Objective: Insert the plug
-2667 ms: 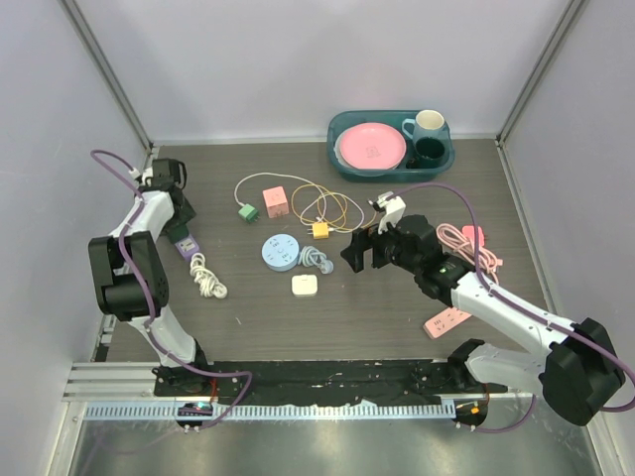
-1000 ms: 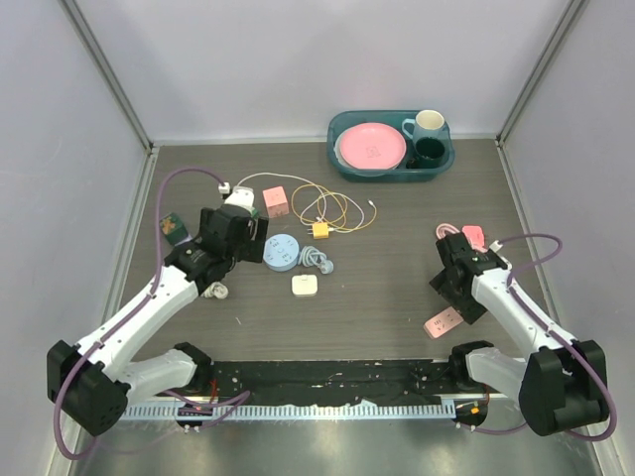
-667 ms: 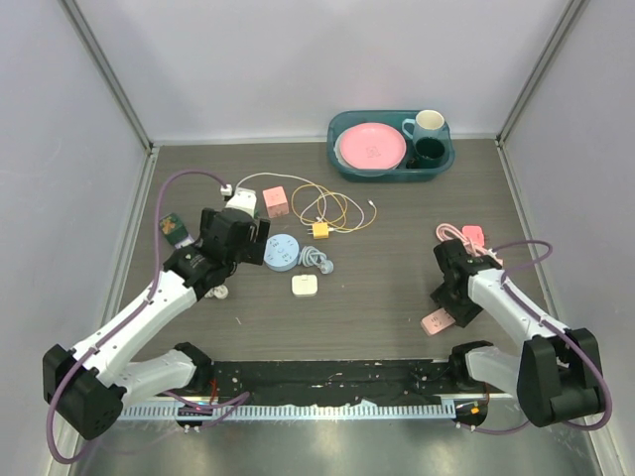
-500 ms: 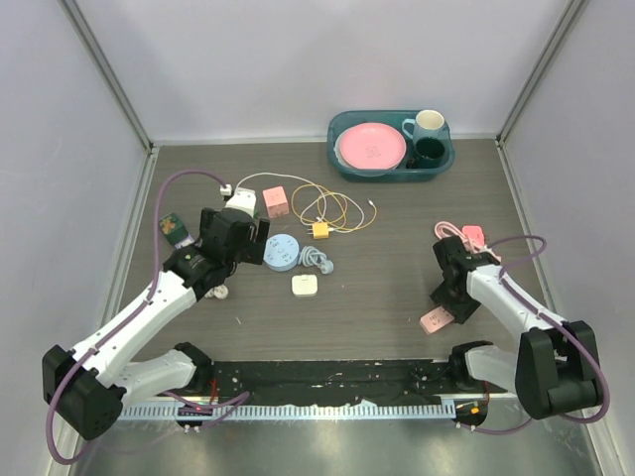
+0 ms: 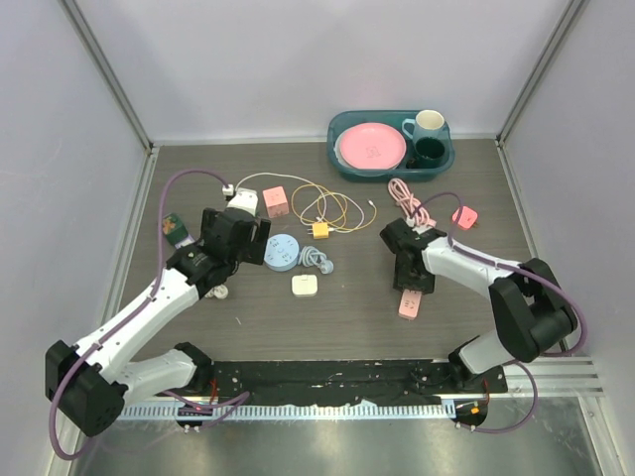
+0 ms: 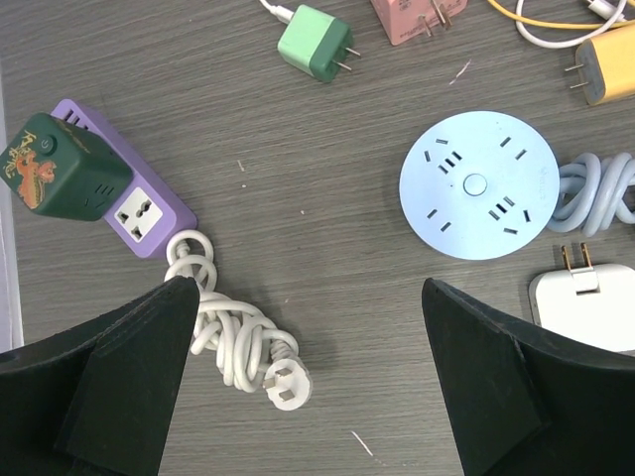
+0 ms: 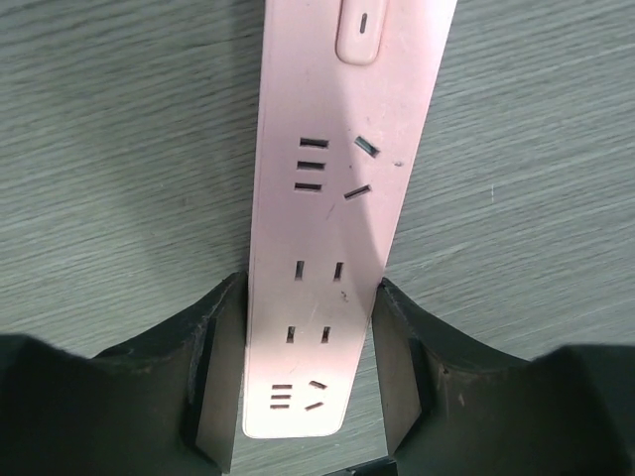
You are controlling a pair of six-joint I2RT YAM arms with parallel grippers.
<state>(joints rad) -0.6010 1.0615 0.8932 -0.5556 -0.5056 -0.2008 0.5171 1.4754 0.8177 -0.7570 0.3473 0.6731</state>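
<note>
Clamps the pink power strip (image 7: 342,169) by its two long edges in the right gripper (image 7: 310,337), sockets up, at about 4 o'clock on the table (image 5: 337,332) in the overhead view. Hangs the left gripper (image 6: 308,297) wide open and empty toward 9 o'clock, above the white plug (image 6: 282,383) on its coiled cord (image 6: 223,322), flat at 7 o'clock in the wrist view. No telling the intended plug for certain; likely this one rather than the pink plug (image 5: 463,216) adapter, loose at 2 o'clock from the strip. Risks a twisting or skidding strip under insertion force, given a pinch near one end only. Risks bent or jammed prongs from a tilted pick off the flat surface. Risks a snag from either trailing cord.
</note>
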